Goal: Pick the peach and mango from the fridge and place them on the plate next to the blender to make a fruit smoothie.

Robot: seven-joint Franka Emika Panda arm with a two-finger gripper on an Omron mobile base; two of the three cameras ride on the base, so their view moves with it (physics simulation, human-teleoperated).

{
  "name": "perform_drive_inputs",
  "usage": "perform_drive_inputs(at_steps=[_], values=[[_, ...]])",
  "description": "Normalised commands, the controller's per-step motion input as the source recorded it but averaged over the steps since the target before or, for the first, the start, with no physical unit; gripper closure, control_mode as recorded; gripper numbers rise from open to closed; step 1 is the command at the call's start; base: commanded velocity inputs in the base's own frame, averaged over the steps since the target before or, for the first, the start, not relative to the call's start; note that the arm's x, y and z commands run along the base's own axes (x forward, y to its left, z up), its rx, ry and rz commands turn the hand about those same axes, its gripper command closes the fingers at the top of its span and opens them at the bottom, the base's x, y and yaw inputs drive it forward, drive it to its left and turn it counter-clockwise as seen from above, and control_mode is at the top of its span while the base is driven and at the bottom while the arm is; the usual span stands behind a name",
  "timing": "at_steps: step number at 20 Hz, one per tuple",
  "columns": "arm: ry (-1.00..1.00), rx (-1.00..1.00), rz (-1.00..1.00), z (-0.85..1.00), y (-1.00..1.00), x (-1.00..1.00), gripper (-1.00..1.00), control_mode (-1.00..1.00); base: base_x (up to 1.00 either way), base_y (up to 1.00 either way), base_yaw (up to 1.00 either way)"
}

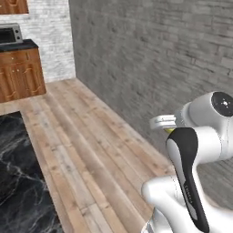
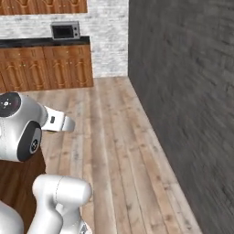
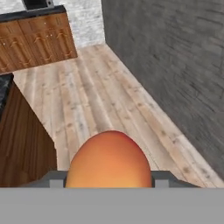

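The fruit sits between the gripper's two fingers, which are closed on its sides and hold it off the floor. It is smooth and egg-shaped, reddish orange at the top fading to yellower orange lower down; I take it for the mango, though by colour alone it could be the peach.

Beyond the mango runs the pale plank floor, stretching away toward the far end of the room. To the mango's right, a dark grey brick wall runs the whole length of the floor. To its left stands a brown wooden cabinet side, topped by a black marble counter.

Far past the mango, at the end of the floor, a row of wooden cabinets with a dark top stands against a white brick wall, with a microwave on it. The white arm is folded up close to its base, near the grey wall.
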Motion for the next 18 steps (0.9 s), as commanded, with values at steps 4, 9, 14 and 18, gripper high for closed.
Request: perform_drive_inputs(at_steps=[4,9,14,18], values=[[0.0,0.0,0.0,0.0,0.0,0.0,1.0,1.0,1.0,-0.01,0.33],[0.0,0.0,0.0,0.0,0.0,0.0,1.0,1.0,1.0,-0.12,0.36],[0.0,0.0,0.0,0.0,0.0,0.0,1.0,1.0,1.0,-0.53,0.3],[0.0,0.0,0.0,0.0,0.0,0.0,1.0,1.0,1.0,-0.47,0.45]])
